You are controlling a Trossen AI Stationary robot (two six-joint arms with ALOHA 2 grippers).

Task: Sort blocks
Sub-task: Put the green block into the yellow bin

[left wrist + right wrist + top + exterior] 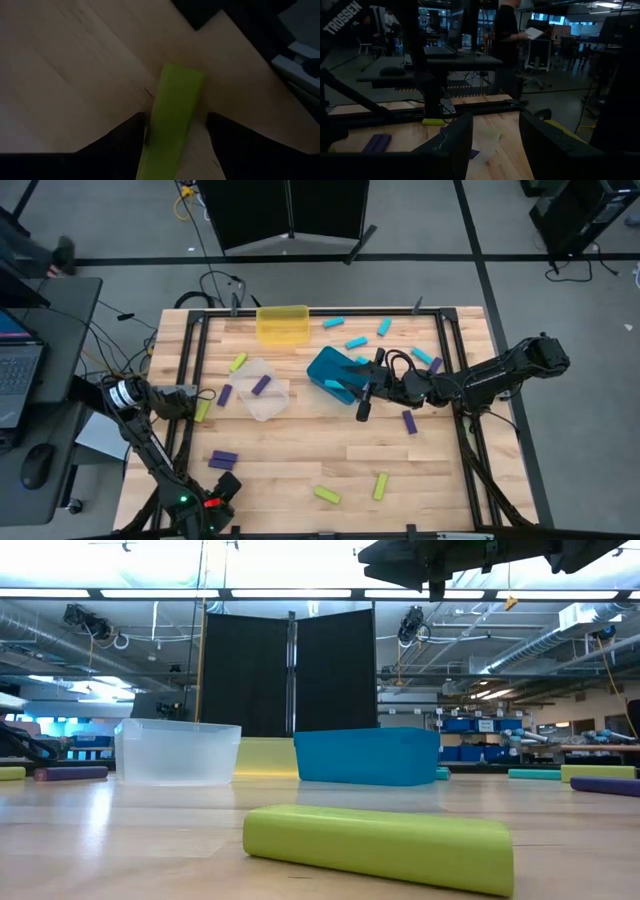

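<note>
The left gripper (pixel 196 402) is reaching low over the left edge of the light wooden table (pixel 300 470), and one small oblong yellow-green block (pixel 172 120) is lying between its two dark fingers (pixel 120 140). In the left wrist view the long axis of this block is running straight forward from the gripper, so the fingers are standing on both long sides of it, a little apart from it, and the jaws are not yet pressing on it as far as I can judge. This is the relation that the next move is depending on: the block is already lined up with the jaws, so I am expecting that a simple closing will be enough. The right gripper (pixel 364 406) is hanging high over the middle of the table, just beside the teal rectangular plastic bin (pixel 335 375), with its jaws apart and holding nothing; it is well apart from this block, so the left arm is clearly the nearer one. The other small blocks in cyan, purple and yellow-green are lying scattered over the table, and one purple block (pixel 261 386) is lying inside the clear rectangular bin (pixel 268 405), which is standing just left of the teal bin. The yellow rectangular bin (pixel 282 325) is standing at the far edge. Most of the sorting is still waiting to be done, in my judgement.
</note>
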